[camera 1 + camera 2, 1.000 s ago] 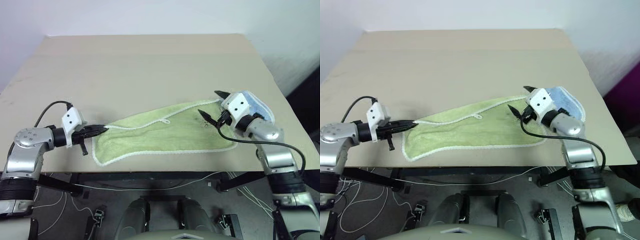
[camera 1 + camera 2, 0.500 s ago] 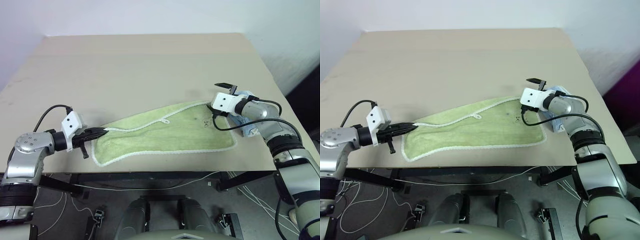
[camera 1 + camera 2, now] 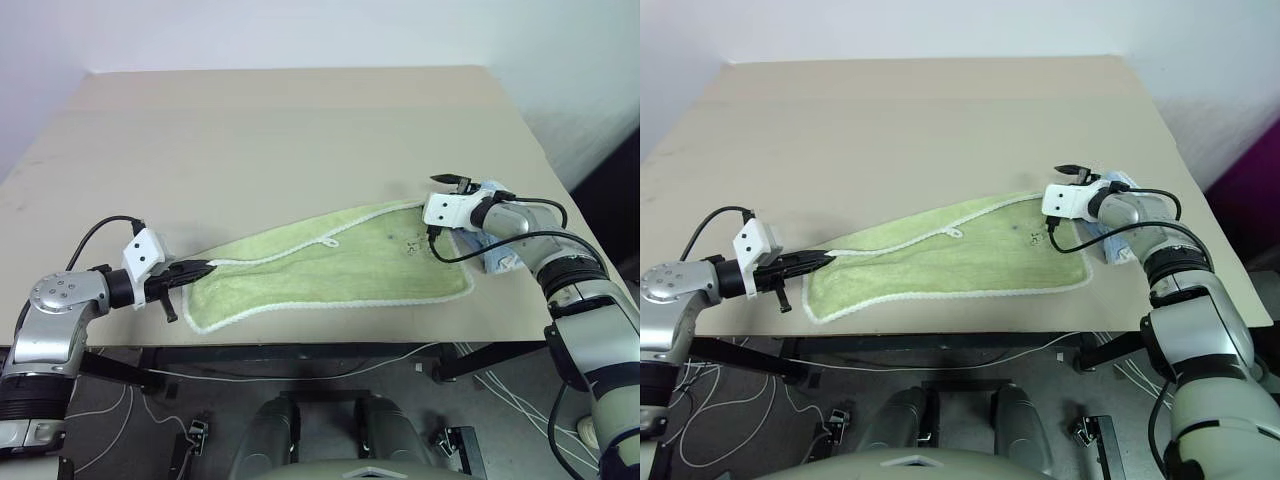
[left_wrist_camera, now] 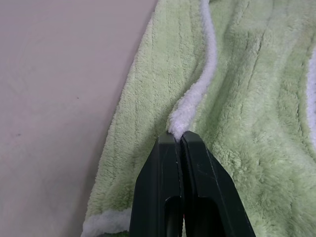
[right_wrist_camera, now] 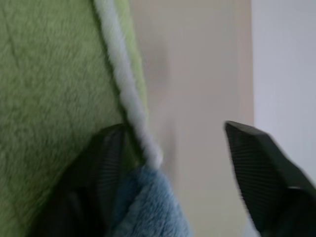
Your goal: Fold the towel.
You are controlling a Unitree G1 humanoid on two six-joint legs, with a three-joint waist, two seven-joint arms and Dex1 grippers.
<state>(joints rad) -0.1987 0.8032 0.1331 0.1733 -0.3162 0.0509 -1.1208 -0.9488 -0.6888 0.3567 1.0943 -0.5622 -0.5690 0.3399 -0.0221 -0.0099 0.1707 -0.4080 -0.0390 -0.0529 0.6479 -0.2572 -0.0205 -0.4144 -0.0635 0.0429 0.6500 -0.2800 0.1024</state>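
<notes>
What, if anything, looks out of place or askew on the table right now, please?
The towel lies askew, slanting across the table rather than square to its edge, its far left corner pinched in the shut left pincer. A light blue towel is bunched beside its far right corner, crowding the spot where the right pincer stands with jaws apart.

A beige table [image 3: 300,130] is carrying the items. The towel [image 3: 330,270] is lying spread along the near edge, running from the near left corner region toward the right side. A light blue towel [image 3: 497,258] is lying at the right end, touching the green towel's right edge. The far half of the tabletop is lying bare.
</notes>
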